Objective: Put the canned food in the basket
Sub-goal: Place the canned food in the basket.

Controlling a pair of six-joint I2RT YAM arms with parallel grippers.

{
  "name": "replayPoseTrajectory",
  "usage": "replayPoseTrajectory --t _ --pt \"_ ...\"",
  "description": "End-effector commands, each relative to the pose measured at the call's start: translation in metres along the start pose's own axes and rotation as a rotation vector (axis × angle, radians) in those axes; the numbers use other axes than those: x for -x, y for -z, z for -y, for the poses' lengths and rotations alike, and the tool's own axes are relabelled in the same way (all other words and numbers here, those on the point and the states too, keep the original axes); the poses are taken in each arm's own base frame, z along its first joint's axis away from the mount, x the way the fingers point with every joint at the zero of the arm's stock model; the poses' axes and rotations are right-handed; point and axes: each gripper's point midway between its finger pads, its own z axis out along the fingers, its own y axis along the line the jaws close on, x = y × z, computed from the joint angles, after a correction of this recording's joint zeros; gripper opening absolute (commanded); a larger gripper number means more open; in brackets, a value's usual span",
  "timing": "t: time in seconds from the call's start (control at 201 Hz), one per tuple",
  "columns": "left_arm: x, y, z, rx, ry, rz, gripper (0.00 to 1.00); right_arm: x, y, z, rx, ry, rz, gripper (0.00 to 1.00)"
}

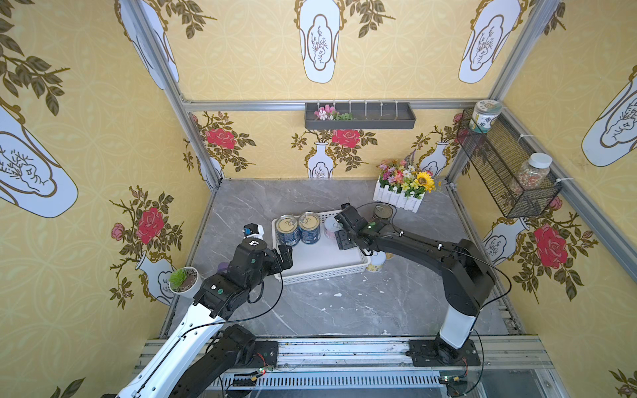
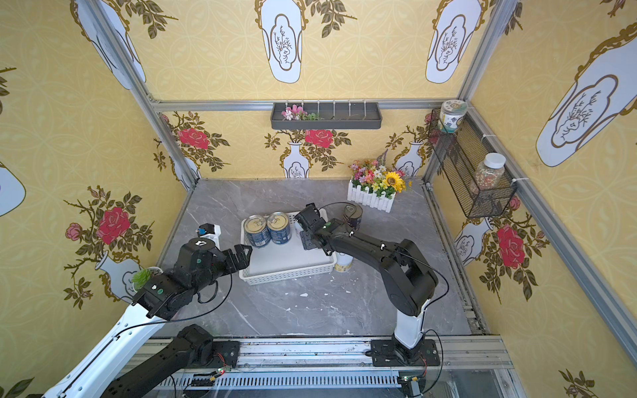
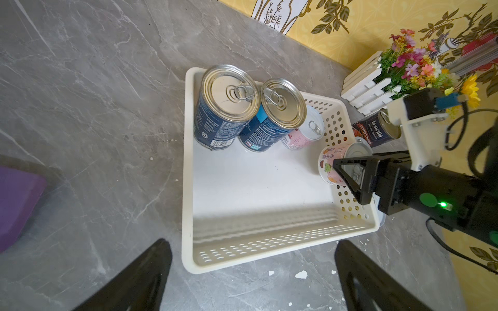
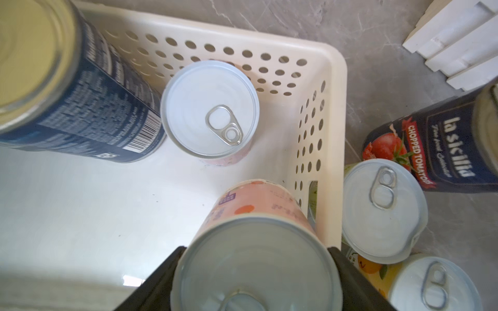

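Note:
The white basket [image 1: 320, 274] [image 3: 269, 242] holds two large blue cans [image 1: 287, 230] [image 1: 309, 227] and a small pink can [image 4: 210, 107] along its far wall. My right gripper [image 4: 256, 250] is shut on another pink-labelled can [image 3: 330, 164] [image 4: 256, 204], held tilted over the basket's right side. Outside the right wall stand a dark tomato can [image 1: 382, 212] [image 4: 431, 150] and two small white-lidded cans [image 4: 382, 210] [image 4: 433, 285]. My left gripper [image 1: 284, 258] [image 3: 254, 272] is open and empty just off the basket's near-left corner.
A white picket flower box [image 1: 400, 193] stands at the back right. A potted plant [image 1: 184, 279] sits at the left edge, with a purple object [image 3: 16, 204] near it. A black wire basket [image 1: 499, 162] with jars hangs on the right wall.

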Motion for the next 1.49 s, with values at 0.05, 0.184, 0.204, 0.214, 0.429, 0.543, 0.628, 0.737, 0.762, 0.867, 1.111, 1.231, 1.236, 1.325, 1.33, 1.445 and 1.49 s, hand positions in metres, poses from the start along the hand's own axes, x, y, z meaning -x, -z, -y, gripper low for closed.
replayPoseTrajectory --t 0.05,0.184,0.204,0.214,0.429,0.543,0.628,0.737,0.762,0.867,1.111,1.231,1.236,1.325,1.33,1.445,1.49 --pt "0.002 0.000 0.001 -0.005 -0.003 0.005 1.00 0.004 -0.010 0.010 -0.068 -0.009 -0.004 0.74" --pt "0.002 0.000 0.001 -0.005 -0.003 0.006 1.00 0.004 -0.019 0.016 -0.064 -0.031 -0.013 0.75" --pt "0.002 0.000 0.001 -0.005 -0.003 0.006 1.00 0.003 -0.021 0.017 -0.058 -0.039 -0.018 0.75" --pt "0.002 0.001 0.002 -0.006 -0.003 0.007 1.00 0.004 -0.022 0.017 -0.055 -0.041 -0.017 0.75" --pt "0.003 0.002 0.002 -0.010 -0.002 0.012 1.00 0.011 -0.042 0.027 -0.035 -0.093 -0.029 0.75" --pt "0.002 0.001 0.002 -0.010 -0.002 0.008 1.00 0.015 -0.043 0.028 -0.039 -0.097 -0.015 0.75" --pt "0.002 0.001 0.002 -0.008 -0.004 0.006 1.00 0.018 -0.045 0.027 -0.038 -0.099 0.000 0.75" --pt "0.002 0.002 0.002 -0.010 -0.004 0.008 1.00 0.025 -0.049 0.027 -0.048 -0.096 0.019 0.75" --pt "0.002 0.002 0.002 -0.011 -0.003 0.008 1.00 0.028 -0.050 0.029 -0.057 -0.096 0.022 0.75" --pt "0.002 0.002 0.001 -0.008 -0.001 0.010 1.00 0.036 -0.056 0.031 -0.080 -0.084 0.018 0.77" --pt "0.001 0.000 0.002 -0.008 -0.005 0.002 1.00 0.040 -0.074 0.036 -0.090 -0.078 -0.001 0.78" --pt "0.001 -0.001 0.003 -0.009 -0.005 -0.002 1.00 0.041 -0.079 0.034 -0.080 -0.076 -0.007 0.80" --pt "0.001 -0.001 0.003 -0.010 -0.005 -0.002 1.00 0.041 -0.079 0.034 -0.081 -0.076 -0.007 0.80" --pt "0.001 0.000 0.003 -0.010 -0.005 0.000 1.00 0.042 -0.079 0.033 -0.078 -0.076 -0.007 0.83" --pt "0.001 0.000 0.002 -0.010 -0.005 0.001 1.00 0.042 -0.079 0.033 -0.078 -0.075 -0.007 0.83" --pt "0.001 0.001 0.002 -0.012 -0.004 0.004 1.00 0.044 -0.077 0.033 -0.076 -0.077 -0.002 0.89" --pt "0.001 0.001 0.002 -0.012 -0.004 0.004 1.00 0.045 -0.075 0.034 -0.078 -0.078 0.004 0.92"
